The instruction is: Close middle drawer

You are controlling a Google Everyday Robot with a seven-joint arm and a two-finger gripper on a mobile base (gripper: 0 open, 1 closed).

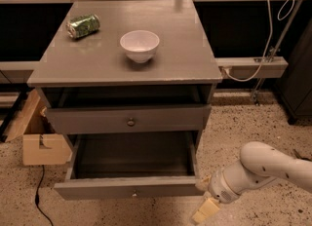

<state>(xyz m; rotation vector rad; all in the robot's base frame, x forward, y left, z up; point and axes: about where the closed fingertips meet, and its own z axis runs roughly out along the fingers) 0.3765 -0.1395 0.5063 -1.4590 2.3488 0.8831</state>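
Note:
The middle drawer (pixel 127 189) is pulled far out of the grey cabinet (pixel 112 69), its deep empty box showing behind a low front panel with a tiny pale knob (pixel 134 194). Above it the taller drawer with a darker knob (pixel 130 122) stands slightly out. My gripper (pixel 203 198) is on the end of the white arm (pixel 263 169) at the lower right. It sits just beside the right end of the middle drawer's front panel. Its pale fingers (pixel 204 211) are spread, with nothing between them.
A white bowl (pixel 140 45) and a crushed green can (pixel 83 26) lie on the cabinet top. A cardboard box (pixel 41 144) stands on the floor at the left, with a black cable (pixel 40 193) beside it. A rail with a white cord (pixel 253 66) runs at the right.

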